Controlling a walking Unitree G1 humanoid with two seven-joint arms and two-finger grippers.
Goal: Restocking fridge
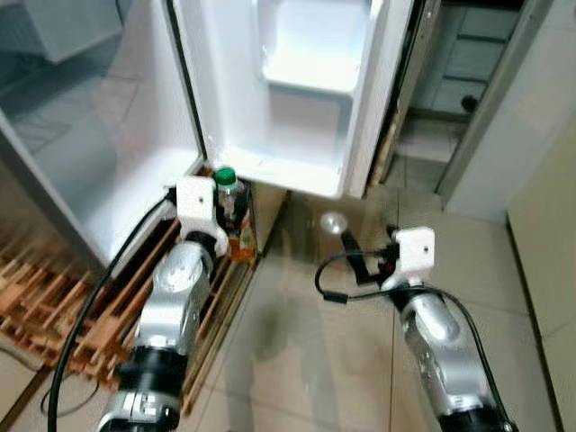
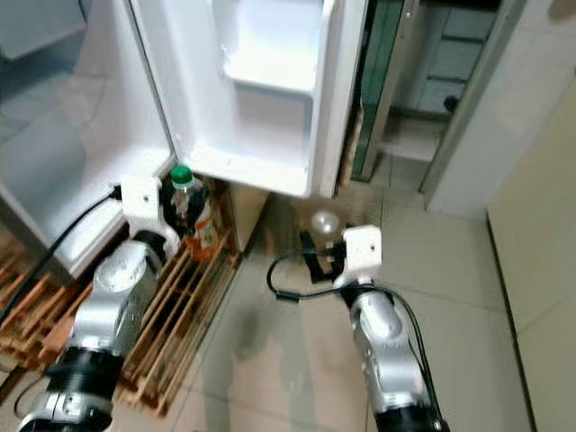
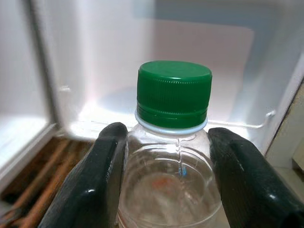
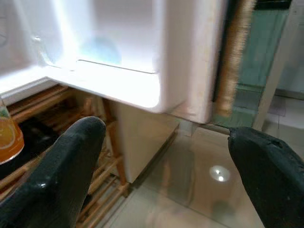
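glossy beige tile floor (image 1: 297, 342), a wooden slat pallet (image 1: 99, 306) under the fridge. fridge door (image 1: 297, 90) hangs open, white shelves lit. left gripper (image 3: 164, 183) clamped on the bottle (image 1: 232, 211) just below the door's lower edge: clear neck, green cap (image 3: 174, 92), orange label. right gripper (image 4: 166, 166) over the tiles, fingers spread wide apart, holding nothing.
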